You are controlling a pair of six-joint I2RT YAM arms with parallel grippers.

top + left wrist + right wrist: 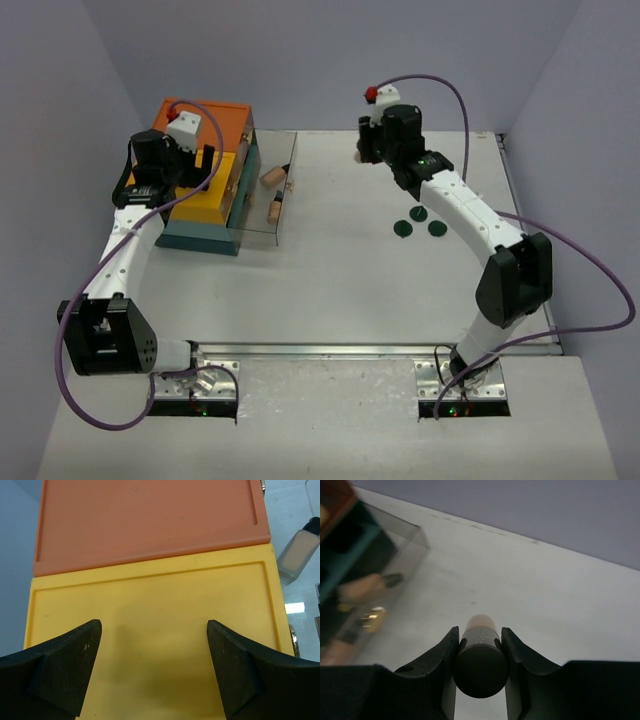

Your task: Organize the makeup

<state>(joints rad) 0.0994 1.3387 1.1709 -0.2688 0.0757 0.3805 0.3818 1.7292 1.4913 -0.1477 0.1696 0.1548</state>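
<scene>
In the right wrist view, my right gripper [480,634] is shut on a tan cylindrical bottle [481,655] with a dark cap, held above the white table. From overhead the right gripper [363,152] hangs over the table's far middle. Three dark green discs [419,222] lie on the table beside the right arm. Two more tan bottles [272,192] lie in a clear drawer tray [285,160]. My left gripper [154,627] is open with nothing between its fingers, hovering just above the yellow drawer [150,595]; seen from overhead, the left gripper [203,160] is over the box.
The orange-yellow-teal drawer box [215,215] stands at the far left, its orange level [150,520] behind the yellow one. The clear tray [405,545] juts from its right side toward the table's middle. Grey walls close in the back and sides.
</scene>
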